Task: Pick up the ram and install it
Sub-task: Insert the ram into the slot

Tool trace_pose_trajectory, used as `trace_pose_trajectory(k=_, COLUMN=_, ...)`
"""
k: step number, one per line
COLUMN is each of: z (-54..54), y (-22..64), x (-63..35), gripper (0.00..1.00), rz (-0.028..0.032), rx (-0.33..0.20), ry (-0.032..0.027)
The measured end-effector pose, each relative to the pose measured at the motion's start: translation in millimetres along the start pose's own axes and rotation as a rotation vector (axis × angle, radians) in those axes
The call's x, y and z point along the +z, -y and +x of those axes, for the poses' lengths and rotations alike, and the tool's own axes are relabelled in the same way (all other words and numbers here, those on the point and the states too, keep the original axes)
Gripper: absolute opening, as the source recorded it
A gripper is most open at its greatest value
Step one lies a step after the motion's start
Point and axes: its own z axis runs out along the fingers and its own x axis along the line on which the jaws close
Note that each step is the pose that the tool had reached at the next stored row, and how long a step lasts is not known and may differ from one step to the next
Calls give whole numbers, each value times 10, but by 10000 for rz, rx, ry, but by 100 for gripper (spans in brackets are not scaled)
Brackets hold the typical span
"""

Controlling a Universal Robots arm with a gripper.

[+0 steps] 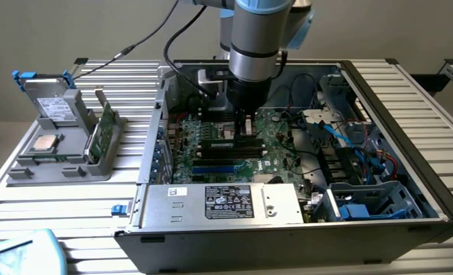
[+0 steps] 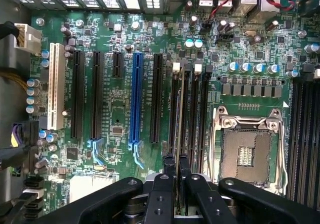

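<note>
The slatted metal bench (image 1: 66, 200) carries an open computer case (image 1: 288, 249), with a grey holder (image 1: 58, 166) on the exterior view's left. The arm (image 1: 257, 34) reaches down into the case over the green motherboard (image 2: 115, 99). The black pincer (image 2: 176, 160) is nearly closed, its 2 fingers pinching the ram (image 2: 180, 109). The stick is seen edge-on, lined up along the black memory slots (image 2: 192, 109) between the blue slot (image 2: 136, 99) and the processor socket (image 2: 247, 151).
</note>
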Motion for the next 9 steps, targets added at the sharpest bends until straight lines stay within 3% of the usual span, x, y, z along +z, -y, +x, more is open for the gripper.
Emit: trace_pose_trajectory(k=9, z=8, y=7, x=70, gripper=14, rz=-4, rx=-3, ry=46)
